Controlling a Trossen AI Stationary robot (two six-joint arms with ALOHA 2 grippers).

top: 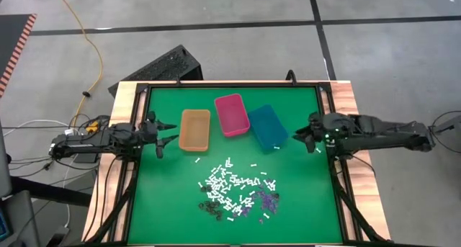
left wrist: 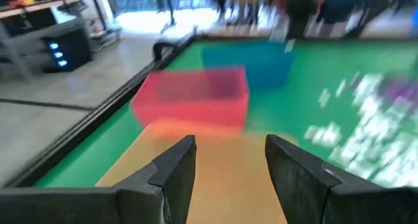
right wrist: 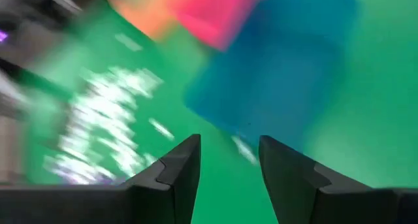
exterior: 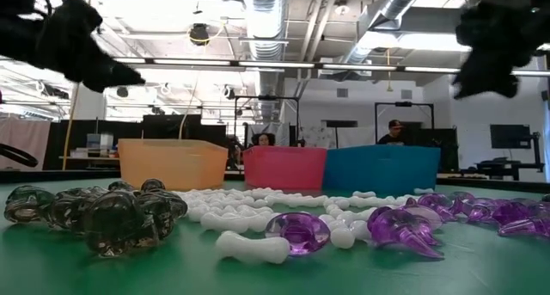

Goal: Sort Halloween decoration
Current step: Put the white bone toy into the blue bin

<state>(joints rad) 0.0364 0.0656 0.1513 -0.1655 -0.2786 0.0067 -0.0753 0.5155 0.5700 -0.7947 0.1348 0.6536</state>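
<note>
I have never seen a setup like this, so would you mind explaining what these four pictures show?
It is a two-armed robot at a green table. One picture looks down from above, one looks level across the tabletop, and two come from cameras on the wrists. The left end effector is beside the orange bin; the right end effector is beside the blue bin. Both are open and hold nothing. A pink bin stands between them. In front lies a pile of small white, purple and dark pieces.

I see no writing I can read in any view: no label, brand, number or sign on anything. Nothing on my screen carries legible text at this moment.
</note>
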